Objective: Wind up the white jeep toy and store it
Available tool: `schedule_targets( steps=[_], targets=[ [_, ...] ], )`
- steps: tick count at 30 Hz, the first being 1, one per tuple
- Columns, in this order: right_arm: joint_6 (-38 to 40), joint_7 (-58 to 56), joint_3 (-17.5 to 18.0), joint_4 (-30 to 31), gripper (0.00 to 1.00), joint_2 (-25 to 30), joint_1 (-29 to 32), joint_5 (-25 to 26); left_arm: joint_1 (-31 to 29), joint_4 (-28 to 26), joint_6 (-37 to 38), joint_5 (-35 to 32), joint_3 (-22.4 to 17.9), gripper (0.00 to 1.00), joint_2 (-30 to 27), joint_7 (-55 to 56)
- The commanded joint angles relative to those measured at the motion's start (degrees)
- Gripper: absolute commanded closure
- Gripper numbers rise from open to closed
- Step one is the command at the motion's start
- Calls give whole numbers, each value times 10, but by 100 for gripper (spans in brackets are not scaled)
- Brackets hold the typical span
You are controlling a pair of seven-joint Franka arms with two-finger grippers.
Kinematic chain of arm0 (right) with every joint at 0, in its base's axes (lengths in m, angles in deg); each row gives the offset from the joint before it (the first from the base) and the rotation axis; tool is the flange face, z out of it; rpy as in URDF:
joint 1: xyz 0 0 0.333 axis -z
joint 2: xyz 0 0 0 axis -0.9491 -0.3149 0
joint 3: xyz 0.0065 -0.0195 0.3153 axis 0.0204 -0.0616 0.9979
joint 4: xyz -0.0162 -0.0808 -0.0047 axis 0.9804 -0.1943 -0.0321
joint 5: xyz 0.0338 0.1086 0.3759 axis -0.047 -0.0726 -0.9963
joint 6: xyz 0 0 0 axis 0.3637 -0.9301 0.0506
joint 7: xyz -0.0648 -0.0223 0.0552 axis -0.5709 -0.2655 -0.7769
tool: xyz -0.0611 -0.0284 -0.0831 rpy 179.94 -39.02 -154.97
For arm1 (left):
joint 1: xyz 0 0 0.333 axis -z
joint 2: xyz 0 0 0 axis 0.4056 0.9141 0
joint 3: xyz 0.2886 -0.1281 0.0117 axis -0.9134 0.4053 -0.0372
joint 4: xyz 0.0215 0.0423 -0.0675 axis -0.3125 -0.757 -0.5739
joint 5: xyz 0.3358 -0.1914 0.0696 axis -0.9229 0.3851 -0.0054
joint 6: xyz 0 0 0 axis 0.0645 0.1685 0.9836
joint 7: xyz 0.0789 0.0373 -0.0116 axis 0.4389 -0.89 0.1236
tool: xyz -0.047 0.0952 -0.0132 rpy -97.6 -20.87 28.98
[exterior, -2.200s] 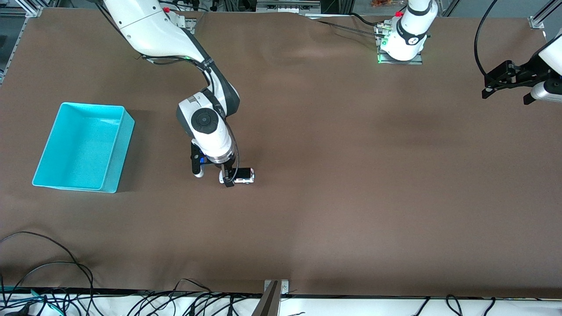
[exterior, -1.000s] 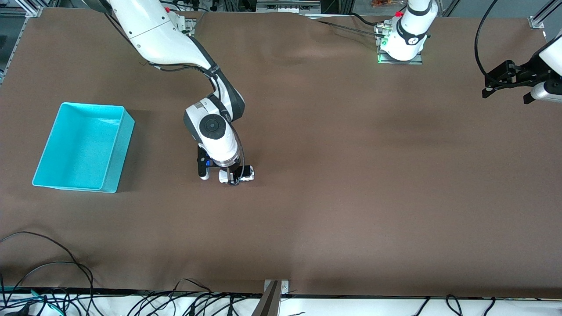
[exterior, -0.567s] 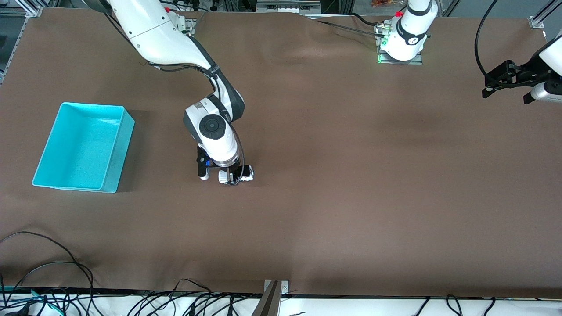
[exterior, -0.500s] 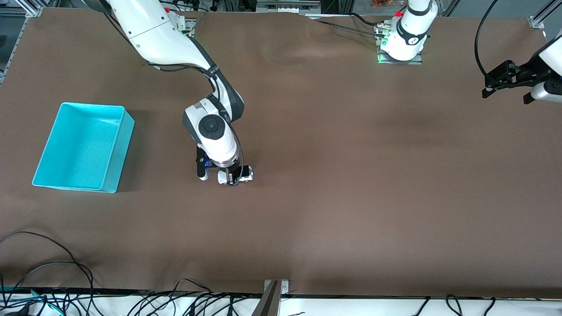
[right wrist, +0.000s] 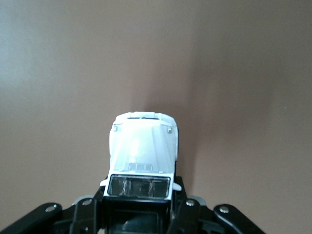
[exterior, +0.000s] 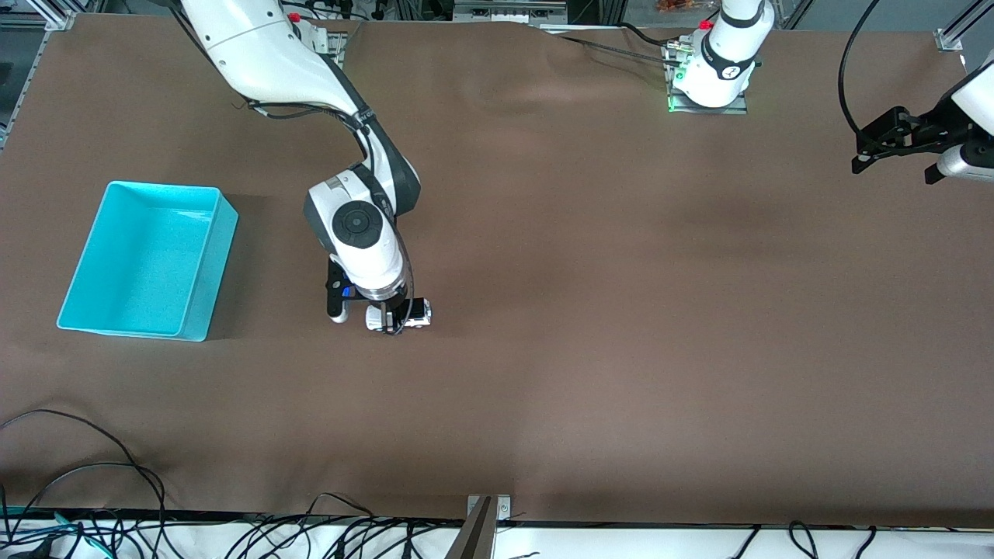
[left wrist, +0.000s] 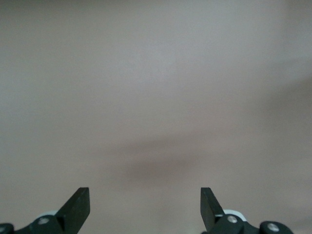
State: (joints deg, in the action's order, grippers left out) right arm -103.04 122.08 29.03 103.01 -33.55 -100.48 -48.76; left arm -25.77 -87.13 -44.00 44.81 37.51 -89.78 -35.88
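Right gripper [exterior: 396, 320] pinches white jeep toy [right wrist: 142, 155] on the table; left gripper [left wrist: 145, 207] waits, spread wide.

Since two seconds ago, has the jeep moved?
Yes. The jeep, held by the right gripper, has shifted toward the bin, closing part of the gap.

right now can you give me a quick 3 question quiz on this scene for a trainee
1. True or false: the right gripper is shut on the white jeep toy.
2. What does the left gripper hold? A) the jeep B) nothing, open over bare table C) a cable
3. Fill in: the turquoise bin stands toward the ____ arm's end of the table.

Key: 1 true; 2 B; 3 right.
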Motion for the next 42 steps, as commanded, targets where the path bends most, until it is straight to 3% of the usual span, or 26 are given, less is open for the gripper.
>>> schedule_targets(
  steps=[1,15,16,32,42],
  targets=[
    [34,-17,2,4,100,35,14,4,3,20,13,-8,1,0,8,5],
    [131,-148,2,3,100,109,55,-22,2,20,13,-8,1,0,8,4],
    [167,-214,2,5,100,133,74,-36,1,20,13,-8,1,0,8,4],
    [319,-492,2,15,100,206,140,-80,1,20,13,-8,1,0,8,4],
    [343,-608,2,63,100,244,164,-81,0,19,13,-8,0,0,8,4]
  ],
)
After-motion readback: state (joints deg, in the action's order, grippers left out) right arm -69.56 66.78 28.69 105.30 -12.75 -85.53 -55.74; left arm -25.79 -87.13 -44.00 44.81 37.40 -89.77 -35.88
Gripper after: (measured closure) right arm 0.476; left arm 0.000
